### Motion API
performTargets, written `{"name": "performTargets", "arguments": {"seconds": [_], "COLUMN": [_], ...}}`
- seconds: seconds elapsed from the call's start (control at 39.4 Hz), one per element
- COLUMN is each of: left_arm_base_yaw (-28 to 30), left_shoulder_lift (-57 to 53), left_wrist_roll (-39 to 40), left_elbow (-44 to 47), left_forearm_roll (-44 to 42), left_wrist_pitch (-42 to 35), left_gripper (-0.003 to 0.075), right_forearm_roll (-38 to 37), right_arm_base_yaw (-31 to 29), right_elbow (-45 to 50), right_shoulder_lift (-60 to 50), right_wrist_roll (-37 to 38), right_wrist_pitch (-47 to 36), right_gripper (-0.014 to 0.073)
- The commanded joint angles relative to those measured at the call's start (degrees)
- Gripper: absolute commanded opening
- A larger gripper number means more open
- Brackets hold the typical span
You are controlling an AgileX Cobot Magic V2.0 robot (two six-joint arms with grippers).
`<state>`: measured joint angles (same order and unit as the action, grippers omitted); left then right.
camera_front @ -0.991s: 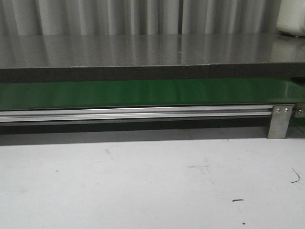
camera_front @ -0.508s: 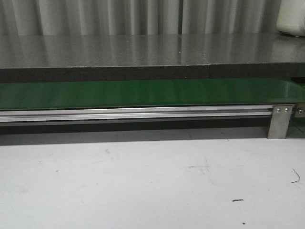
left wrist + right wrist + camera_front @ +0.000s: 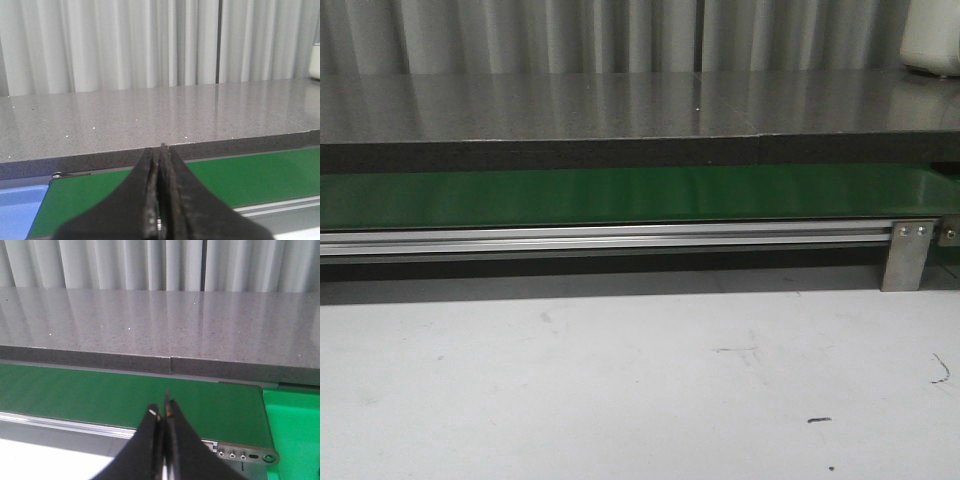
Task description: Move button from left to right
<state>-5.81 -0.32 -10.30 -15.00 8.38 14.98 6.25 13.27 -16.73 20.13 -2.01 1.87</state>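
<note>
The button is out of view in every frame. A green belt [image 3: 620,195] runs across the front view, bare along its visible length; it also shows in the left wrist view [image 3: 260,175] and the right wrist view [image 3: 100,390]. My left gripper [image 3: 161,150] is shut and empty, held in front of the belt near its left end. My right gripper [image 3: 162,410] is shut and empty, held in front of the belt near its right end. Neither gripper shows in the front view.
A grey speckled counter [image 3: 620,105] lies behind the belt, with a curtain behind it. An aluminium rail [image 3: 600,238] and a metal bracket [image 3: 908,252] front the belt. A blue tray edge [image 3: 20,210] sits left of the belt, a green surface [image 3: 295,430] right of it. A white object [image 3: 932,40] stands at far right.
</note>
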Motion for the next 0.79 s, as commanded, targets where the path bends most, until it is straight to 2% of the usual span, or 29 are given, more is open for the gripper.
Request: {"name": "performTargets", "arguments": {"seconds": [0.0,0.18,0.3,0.53,0.76], "left_arm_base_yaw": [-0.36,-0.36,-0.36,-0.36,-0.36], "left_shoulder_lift": [-0.39,-1.11,-1.11,-1.11,-1.00], "left_wrist_roll": [0.68,12.17,12.41,12.41,12.41], "left_elbow": [-0.54,3.98,8.49,17.25,17.07], "left_forearm_roll": [0.07,-9.00,-8.99,-8.99,-8.99], "left_wrist_pitch": [-4.99,-5.12,-5.50,-10.66,-9.82], "left_gripper": [-0.0021,-0.0021,-0.0021,-0.0021,-0.0021], "right_forearm_roll": [-0.04,-0.04,-0.04,-0.04,-0.04], "right_arm_base_yaw": [-0.04,-0.04,-0.04,-0.04,-0.04], "right_elbow": [-1.50,-1.50,-1.50,-1.50,-1.50], "right_shoulder_lift": [0.23,0.29,0.29,0.29,0.29], "right_wrist_roll": [-0.57,-0.57,-0.57,-0.57,-0.57], "right_wrist_pitch": [-5.13,-5.13,-5.13,-5.13,-5.13], "right_gripper": [-0.0068,-0.0068,-0.0068,-0.0068,-0.0068]}}
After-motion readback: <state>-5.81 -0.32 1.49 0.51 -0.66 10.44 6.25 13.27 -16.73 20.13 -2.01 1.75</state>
